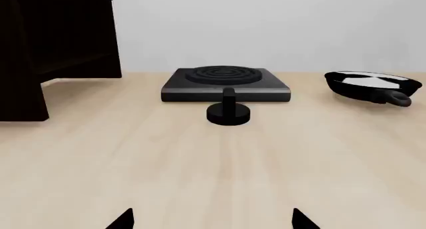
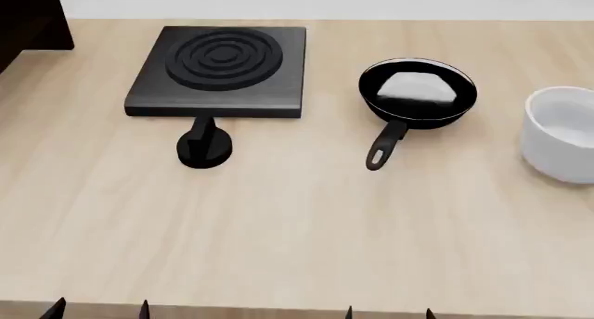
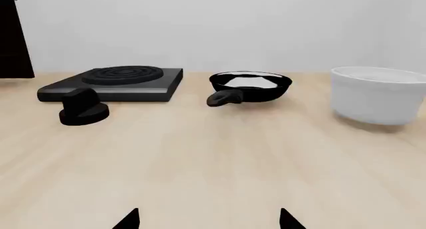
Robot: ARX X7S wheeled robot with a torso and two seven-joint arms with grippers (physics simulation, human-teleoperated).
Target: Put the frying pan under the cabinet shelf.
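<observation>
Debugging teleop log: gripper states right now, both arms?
Left gripper: open, holding nothing.
Right gripper: open, holding nothing; frying pan untouched.

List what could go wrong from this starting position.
The frying pan sits between the burner plate and the white pot, so a sloppy reach may bump either. Its route to the cabinet shelf crosses the burner and black knob. The thin handle may slip.
</observation>
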